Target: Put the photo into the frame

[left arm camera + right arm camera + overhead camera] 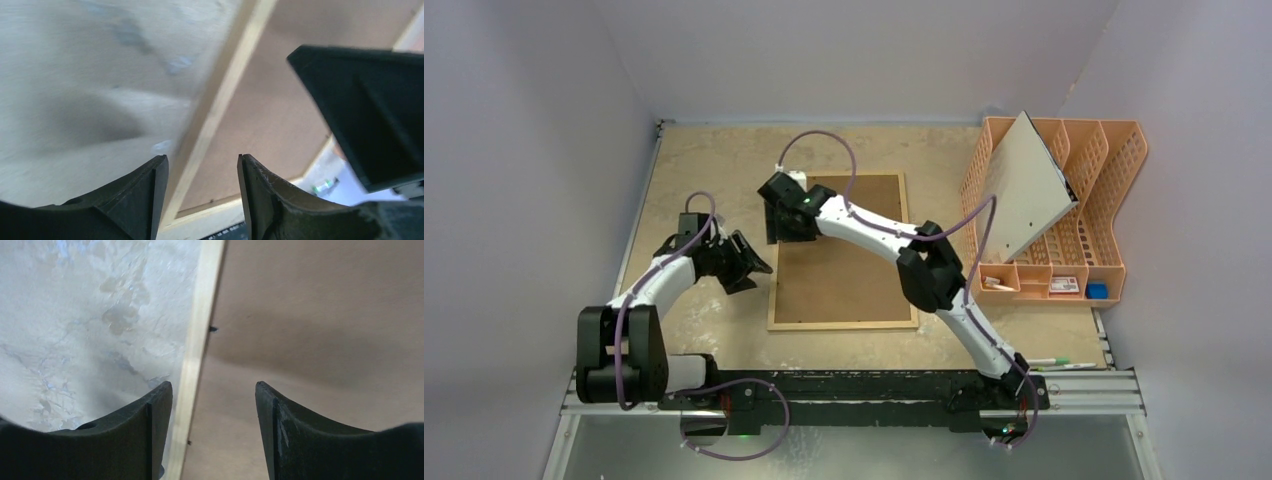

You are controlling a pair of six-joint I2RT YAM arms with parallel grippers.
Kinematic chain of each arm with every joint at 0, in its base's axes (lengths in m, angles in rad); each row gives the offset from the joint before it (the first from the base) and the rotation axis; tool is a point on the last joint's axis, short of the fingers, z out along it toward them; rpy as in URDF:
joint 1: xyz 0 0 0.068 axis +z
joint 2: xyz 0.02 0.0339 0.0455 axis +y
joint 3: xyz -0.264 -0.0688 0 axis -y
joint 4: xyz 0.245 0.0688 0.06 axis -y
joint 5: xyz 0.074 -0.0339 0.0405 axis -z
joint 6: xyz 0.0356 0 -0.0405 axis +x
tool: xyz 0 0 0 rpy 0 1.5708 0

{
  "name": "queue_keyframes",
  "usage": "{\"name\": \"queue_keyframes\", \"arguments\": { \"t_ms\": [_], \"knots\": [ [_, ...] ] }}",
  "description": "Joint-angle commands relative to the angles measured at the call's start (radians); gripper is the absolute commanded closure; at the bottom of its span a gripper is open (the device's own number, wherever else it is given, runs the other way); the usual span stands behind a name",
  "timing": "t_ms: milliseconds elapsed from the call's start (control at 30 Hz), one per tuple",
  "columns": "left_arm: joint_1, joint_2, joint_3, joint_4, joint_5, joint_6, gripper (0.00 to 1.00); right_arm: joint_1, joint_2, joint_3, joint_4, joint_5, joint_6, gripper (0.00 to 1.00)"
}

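Right end effector (214, 432): jaws apart, nothing held, pointing down over the frame (197, 340). The light-wood rail runs up between the fingers, close to one; the other sits over the brown back. Can't tell whether it touches the wood.

Left end effector (202, 197): also open and empty, straddling the same rail further toward the arm bases. The right one's black body shows just beyond it.

From the top view, the frame lies flat and back-up in the middle of the worktop (704, 160). Both end effectors are on its long edge on the left arm's side, the right one about mid-rail and the left one nearer the near corner.

Handling, my read: the frame is light and stiff along the rails, but the thin fibreboard back will flex and likely scuff. It lies flush on the worktop, so there's no gap to get a finger under — pinch across the rail or tip it up from the outer edge, not on the back panel. A small dark tab (213, 329) at the rail's inner edge probably retains the back, so keep the fingers off it.

The photo isn't visible in any view. The orange file rack (1104, 170), well to the right, holds a leaning grey-white board (1024, 185) — can't tell what's behind it.
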Motion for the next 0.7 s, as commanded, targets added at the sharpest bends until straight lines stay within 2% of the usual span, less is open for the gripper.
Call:
{"name": "queue_keyframes", "arguments": {
  "t_ms": [0,167,533,600,667],
  "knots": [
    [0.016,-0.094,0.036,-0.172,-0.300,-0.020,0.43,0.050,0.052,0.134,-0.141,0.086,0.083,0.36],
    [0.032,-0.181,0.029,-0.201,-0.404,-0.048,0.41,0.107,0.071,0.122,-0.148,0.120,0.099,0.37],
    [0.037,-0.220,0.009,-0.198,-0.403,-0.058,0.39,0.180,0.210,0.183,-0.292,0.275,0.059,0.44],
    [0.037,-0.224,0.009,-0.198,-0.403,-0.058,0.39,0.187,0.219,0.168,-0.325,0.298,0.062,0.51],
    [0.037,-0.225,0.006,-0.198,-0.402,-0.058,0.39,0.189,0.210,0.144,-0.344,0.306,0.072,0.65]
  ]
}}
